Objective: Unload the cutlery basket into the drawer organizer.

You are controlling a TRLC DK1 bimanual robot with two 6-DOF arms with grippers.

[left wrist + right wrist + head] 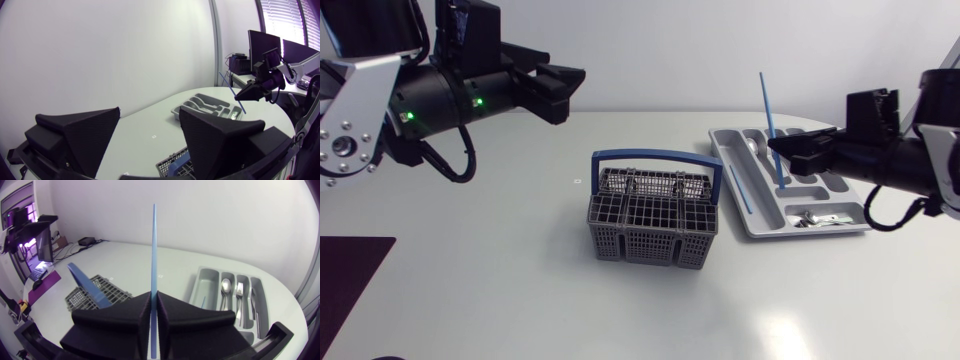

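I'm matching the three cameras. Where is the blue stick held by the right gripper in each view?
Head view: the blue stick rises tilted from the right gripper, over the drawer organizer.
Left wrist view: blue stick far ahead, slanting above the drawer organizer.
Right wrist view: blue stick upright, clamped in the right gripper.
Shared landmark: the drawer organizer.

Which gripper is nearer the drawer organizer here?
Right. The right gripper, shut on a blue stick, hangs over the drawer organizer; the left gripper is open, far off beyond the cutlery basket.
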